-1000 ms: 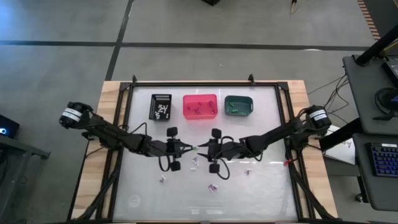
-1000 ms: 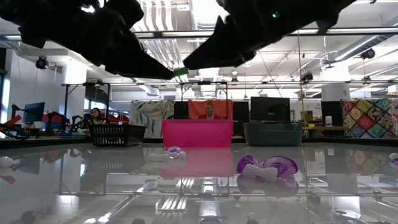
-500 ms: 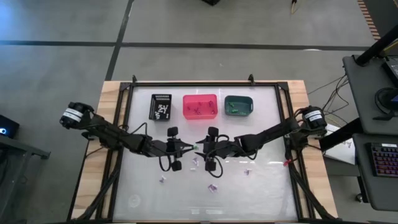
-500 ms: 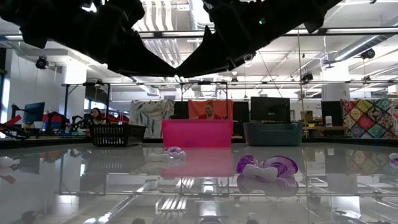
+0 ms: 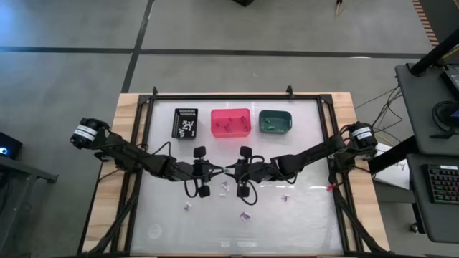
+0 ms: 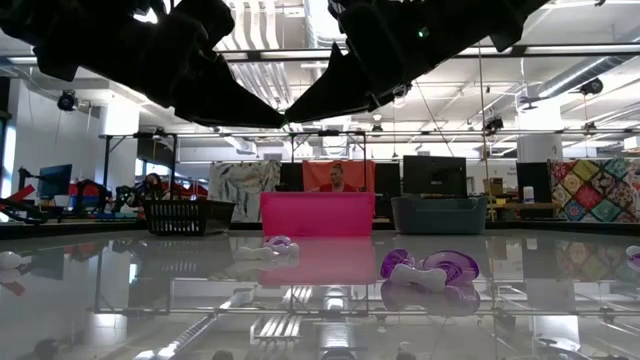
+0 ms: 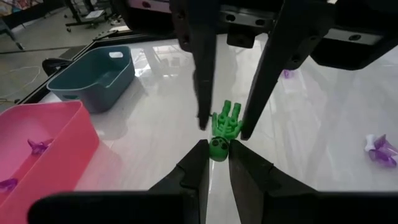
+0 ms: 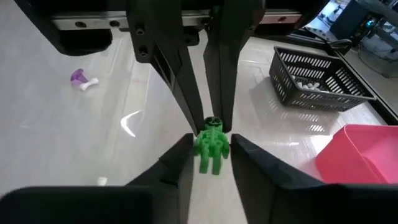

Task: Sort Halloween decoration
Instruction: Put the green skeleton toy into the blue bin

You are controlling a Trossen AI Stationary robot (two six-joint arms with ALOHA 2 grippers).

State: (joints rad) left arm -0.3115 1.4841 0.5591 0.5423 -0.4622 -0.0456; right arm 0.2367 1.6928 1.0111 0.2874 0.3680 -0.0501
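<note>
Hanging above the middle of the desk [image 5: 301, 215], a tiny green skeleton figure [image 7: 222, 132] is pinched at its head by the left end effector [image 7: 217, 163], fingers nearly closed. The right end effector [image 8: 210, 151] brackets its body, fingers just beside it; whether they touch is unclear.

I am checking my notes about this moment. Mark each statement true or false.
1. The left gripper holds the green figure by its head. True.
2. The right gripper waits far from the figure. False: it is at the figure's body.
3. The pink bin is empty. False: purple trinkets lie in it.
4. The pink bin stands between the black bin and the teal bin. True.
</note>
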